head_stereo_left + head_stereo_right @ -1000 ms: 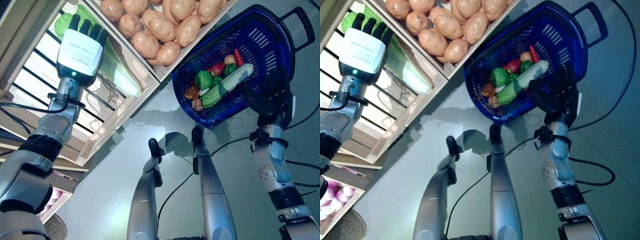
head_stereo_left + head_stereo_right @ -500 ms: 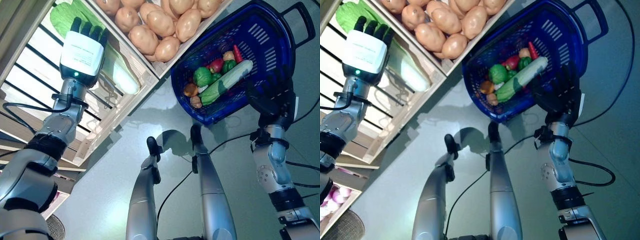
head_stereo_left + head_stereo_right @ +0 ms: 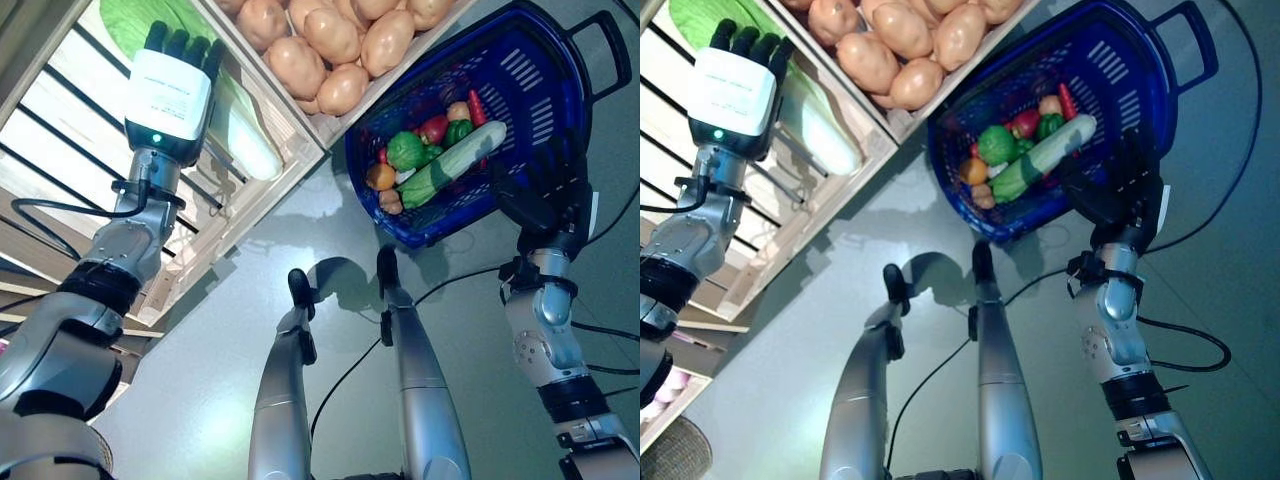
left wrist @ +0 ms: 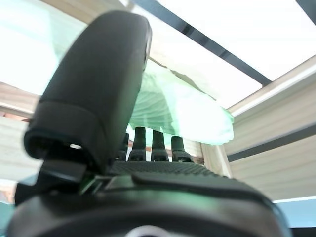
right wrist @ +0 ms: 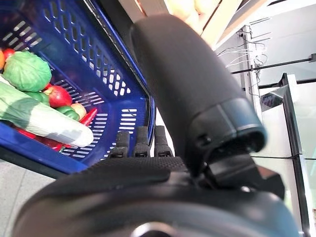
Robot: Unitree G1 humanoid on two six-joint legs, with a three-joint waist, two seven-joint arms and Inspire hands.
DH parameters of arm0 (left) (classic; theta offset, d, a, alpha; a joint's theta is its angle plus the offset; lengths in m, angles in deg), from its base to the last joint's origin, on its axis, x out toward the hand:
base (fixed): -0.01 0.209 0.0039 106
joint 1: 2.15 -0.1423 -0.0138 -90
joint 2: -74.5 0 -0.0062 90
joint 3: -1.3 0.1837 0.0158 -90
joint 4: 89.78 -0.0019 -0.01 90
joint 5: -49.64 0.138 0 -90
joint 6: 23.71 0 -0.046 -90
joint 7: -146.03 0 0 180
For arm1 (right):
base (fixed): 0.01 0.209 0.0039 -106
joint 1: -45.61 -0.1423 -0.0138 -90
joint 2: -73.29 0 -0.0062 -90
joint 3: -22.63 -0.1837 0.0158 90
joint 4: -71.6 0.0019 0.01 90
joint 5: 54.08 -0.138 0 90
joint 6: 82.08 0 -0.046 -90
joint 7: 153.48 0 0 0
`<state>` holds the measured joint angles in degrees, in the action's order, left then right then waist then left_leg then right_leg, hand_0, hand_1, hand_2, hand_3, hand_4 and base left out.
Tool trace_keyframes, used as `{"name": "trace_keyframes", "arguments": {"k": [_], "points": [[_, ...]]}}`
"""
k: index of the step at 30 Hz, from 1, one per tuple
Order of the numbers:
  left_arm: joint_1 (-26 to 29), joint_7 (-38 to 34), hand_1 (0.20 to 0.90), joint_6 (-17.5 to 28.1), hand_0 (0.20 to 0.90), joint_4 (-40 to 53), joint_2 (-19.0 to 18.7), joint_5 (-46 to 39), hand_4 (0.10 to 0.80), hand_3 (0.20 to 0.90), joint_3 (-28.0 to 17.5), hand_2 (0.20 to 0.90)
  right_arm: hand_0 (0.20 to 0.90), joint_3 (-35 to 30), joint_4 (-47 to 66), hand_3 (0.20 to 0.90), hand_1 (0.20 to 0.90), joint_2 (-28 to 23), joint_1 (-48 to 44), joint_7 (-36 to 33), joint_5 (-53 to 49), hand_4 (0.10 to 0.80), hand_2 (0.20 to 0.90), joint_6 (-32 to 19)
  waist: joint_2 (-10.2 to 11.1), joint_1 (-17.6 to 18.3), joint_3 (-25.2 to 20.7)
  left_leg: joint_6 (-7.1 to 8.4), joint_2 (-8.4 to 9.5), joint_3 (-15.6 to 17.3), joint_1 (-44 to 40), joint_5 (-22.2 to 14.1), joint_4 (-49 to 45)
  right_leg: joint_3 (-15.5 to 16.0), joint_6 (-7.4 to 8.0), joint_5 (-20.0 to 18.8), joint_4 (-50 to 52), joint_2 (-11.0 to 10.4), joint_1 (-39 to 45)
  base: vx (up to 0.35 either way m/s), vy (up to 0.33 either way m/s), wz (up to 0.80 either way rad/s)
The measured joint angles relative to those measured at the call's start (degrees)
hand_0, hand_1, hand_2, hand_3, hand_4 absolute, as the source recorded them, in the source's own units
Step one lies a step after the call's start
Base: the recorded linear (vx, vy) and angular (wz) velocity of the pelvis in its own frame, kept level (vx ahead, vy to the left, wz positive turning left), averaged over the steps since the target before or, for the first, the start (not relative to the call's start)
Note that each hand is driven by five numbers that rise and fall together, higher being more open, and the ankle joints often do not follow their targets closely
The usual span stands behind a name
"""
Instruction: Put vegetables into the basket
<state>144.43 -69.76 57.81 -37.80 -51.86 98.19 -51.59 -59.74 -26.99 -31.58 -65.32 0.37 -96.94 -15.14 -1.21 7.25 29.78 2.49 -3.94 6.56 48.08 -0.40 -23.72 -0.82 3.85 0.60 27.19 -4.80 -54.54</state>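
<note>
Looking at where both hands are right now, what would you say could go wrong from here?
1. The left hand reaches over a long napa cabbage in the wooden crate; a grasp near one end might let it tip and slip.
2. The blue basket, with the open right hand over its rim, stands by itself and already holds a long cucumber lying across the other vegetables; another bulky piece could roll out.

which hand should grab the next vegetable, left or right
Left, probably. The left hand is already at the cabbage in the crate, fingers straight. The right hand is over the basket's rim, not supporting it.

Left hand (image 3: 168,92) open, right hand (image 3: 545,190) open too.
</note>
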Motion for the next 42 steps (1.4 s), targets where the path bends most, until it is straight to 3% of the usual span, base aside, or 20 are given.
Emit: {"name": "trace_keyframes", "arguments": {"k": [1,2,18,24,37,42], "points": [[0.0,-0.1,0.34,0.0,0.34,0.2,0.0,0.0,0.427,0.34,0.0,0.34,0.9,0.0,0.0,0.9,0.9,0.0,0.0,0.0,0.0,0.8,0.9,0.0,0.0,-0.1,0.0,-0.03,0.0,0.0,0.1,0.0,0.0,0.0,0.03,0.0,0.0,0.0,0.0,0.0,0.0,0.0],[0.1,-0.2,0.3,0.0,0.3,0.8,0.0,0.0,0.4,0.3,-0.4,0.3,0.9,0.0,0.0,0.9,0.9,0.0,0.0,0.0,0.0,0.8,0.9,0.0,0.1,-0.1,0.0,-0.06,0.01,0.0,0.1,0.0,0.0,0.0,0.05,0.0,0.0,0.0,0.0,0.0,0.0,0.0],[1.7,0.0,0.3,-0.2,0.3,-0.3,-0.5,0.5,0.4,0.3,-0.1,0.3,0.9,0.2,0.0,0.9,0.9,0.0,-0.1,0.0,0.0,0.8,0.9,0.0,0.2,0.6,0.0,-0.18,0.04,0.2,-0.3,-0.1,-0.2,0.1,-0.12,-0.4,0.0,0.0,0.5,-0.001,-0.004,0.0],[-1.8,-0.5,0.3,0.2,0.3,-1.3,-0.2,-4.4,0.4,0.3,-0.6,0.3,0.9,0.7,0.2,0.9,0.9,0.2,0.4,0.0,0.0,0.8,0.9,0.0,0.4,1.1,0.0,-0.17,-0.02,0.3,-3.2,-0.1,0.4,0.1,-0.14,-0.4,-0.4,0.0,3.2,-0.003,-0.016,-0.02],[-16.3,-3.6,0.3,9.8,0.3,5.4,0.0,-13.6,0.4,0.3,-10.7,0.3,0.9,0.7,0.8,0.9,0.9,4.2,3.5,0.0,0.2,0.8,0.9,0.0,1.8,-1.3,0.0,0.75,0.01,-0.1,-18.2,4.2,13.2,2.9,-0.88,-1.0,-6.9,-0.1,16.0,-0.011,-0.024,0.02],[-21.0,-3.9,0.3,12.8,0.3,10.2,0.5,-17.6,0.4,0.3,-18.2,0.3,0.9,0.5,1.6,0.9,0.9,4.8,4.7,0.2,0.3,0.8,0.9,0.0,1.8,-2.4,0.0,0.98,-0.23,-0.5,-24.0,5.6,17.7,4.5,-0.98,-1.1,-9.7,0.0,21.3,0.013,-0.032,0.02]]}}
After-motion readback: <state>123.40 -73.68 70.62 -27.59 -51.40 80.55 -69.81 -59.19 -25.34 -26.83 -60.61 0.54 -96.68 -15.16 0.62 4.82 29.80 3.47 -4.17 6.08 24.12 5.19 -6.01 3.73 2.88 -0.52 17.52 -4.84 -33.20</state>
